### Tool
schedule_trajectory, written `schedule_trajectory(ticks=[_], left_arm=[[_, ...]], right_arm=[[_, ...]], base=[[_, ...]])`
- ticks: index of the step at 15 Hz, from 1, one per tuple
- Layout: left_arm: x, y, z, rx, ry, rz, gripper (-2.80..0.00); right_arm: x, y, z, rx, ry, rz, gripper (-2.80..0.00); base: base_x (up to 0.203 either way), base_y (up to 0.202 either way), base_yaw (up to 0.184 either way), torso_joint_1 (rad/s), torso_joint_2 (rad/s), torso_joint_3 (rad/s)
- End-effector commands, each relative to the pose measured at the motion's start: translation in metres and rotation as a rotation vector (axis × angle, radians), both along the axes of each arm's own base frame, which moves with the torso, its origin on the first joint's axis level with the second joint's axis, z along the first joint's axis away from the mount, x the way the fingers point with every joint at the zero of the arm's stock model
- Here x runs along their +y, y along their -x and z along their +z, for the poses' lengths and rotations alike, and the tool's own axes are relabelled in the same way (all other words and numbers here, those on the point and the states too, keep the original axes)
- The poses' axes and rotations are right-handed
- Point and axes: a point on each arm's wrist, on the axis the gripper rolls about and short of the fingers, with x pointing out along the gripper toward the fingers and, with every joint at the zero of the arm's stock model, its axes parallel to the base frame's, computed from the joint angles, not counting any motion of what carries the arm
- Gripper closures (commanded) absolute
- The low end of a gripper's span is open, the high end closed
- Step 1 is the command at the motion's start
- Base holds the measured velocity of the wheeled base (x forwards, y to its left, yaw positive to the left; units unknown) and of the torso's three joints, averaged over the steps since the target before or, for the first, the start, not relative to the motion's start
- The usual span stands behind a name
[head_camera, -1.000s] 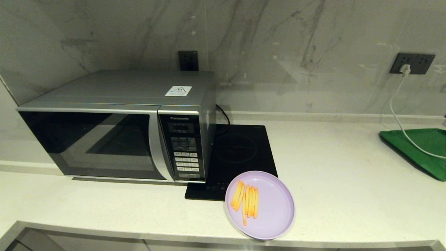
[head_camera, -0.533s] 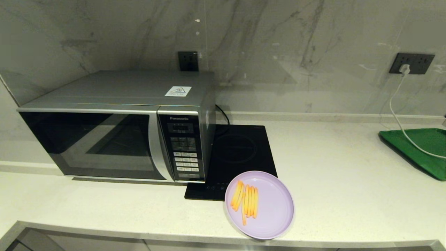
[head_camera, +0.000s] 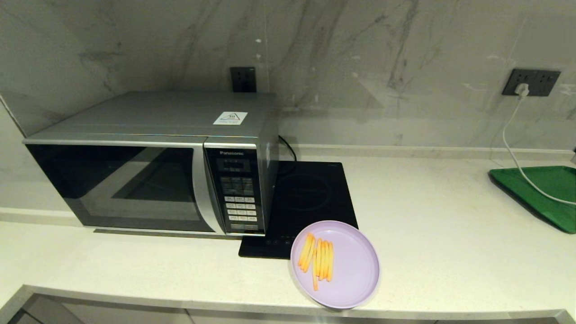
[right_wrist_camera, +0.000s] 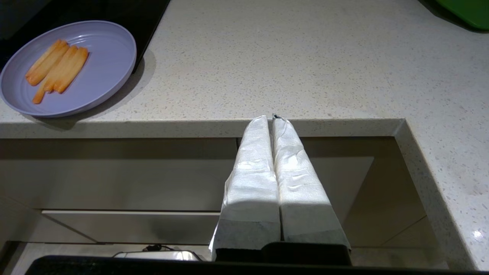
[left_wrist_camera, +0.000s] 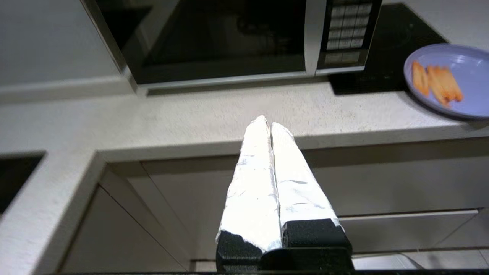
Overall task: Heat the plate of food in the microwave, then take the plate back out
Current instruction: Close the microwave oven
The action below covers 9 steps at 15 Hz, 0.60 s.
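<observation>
From the head view we saw the plate of food [head_camera: 335, 264] at the counter [head_camera: 450, 252] edge, overlapping the cooktop [head_camera: 310, 198], right of the closed microwave [head_camera: 153, 162]. Our left gripper [left_wrist_camera: 269, 124] hung pressed together and empty below the counter. Our right gripper [right_wrist_camera: 272, 119] hung likewise.

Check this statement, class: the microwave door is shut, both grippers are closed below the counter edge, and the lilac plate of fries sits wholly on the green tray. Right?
One detail is wrong. The plate of food is not on the green tray; the head view shows it near the counter's front edge, overlapping the black cooktop's corner. The microwave door is shut, and the left gripper and right gripper are closed.
</observation>
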Motion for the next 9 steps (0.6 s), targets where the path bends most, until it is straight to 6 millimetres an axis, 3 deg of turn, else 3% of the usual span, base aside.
schedule_trajectory(ticks=[1, 2, 4, 5, 7, 9], left_arm=[[0.000, -0.032, -0.039, 0.042, 0.012, 0.005, 0.00], [0.000, -0.050, -0.061, 0.040, 0.005, 0.006, 0.00], [0.000, -0.068, -0.097, 0.090, 0.019, 0.011, 0.00], [0.000, -0.070, -0.102, 0.078, 0.031, 0.013, 0.00], [0.000, -0.069, -0.087, -0.027, 0.019, 0.013, 0.00], [0.000, -0.069, -0.087, -0.031, 0.006, 0.012, 0.00]], right_arm=[[0.000, 0.000, 0.000, 0.002, -0.001, -0.001, 0.00], [0.000, 0.000, 0.000, 0.001, -0.001, 0.000, 0.00], [0.000, 0.000, 0.000, 0.000, -0.001, 0.001, 0.00], [0.000, 0.000, 0.000, 0.001, -0.001, 0.001, 0.00], [0.000, 0.000, 0.000, 0.001, -0.001, -0.001, 0.00], [0.000, 0.000, 0.000, 0.000, -0.001, 0.000, 0.00]], base=[[0.000, 0.000, 0.000, 0.000, 0.00, 0.000], [0.000, 0.000, 0.000, 0.000, 0.00, 0.000], [0.000, 0.000, 0.000, 0.000, 0.00, 0.000], [0.000, 0.000, 0.000, 0.000, 0.00, 0.000], [0.000, 0.000, 0.000, 0.000, 0.00, 0.000], [0.000, 0.000, 0.000, 0.000, 0.00, 0.000]])
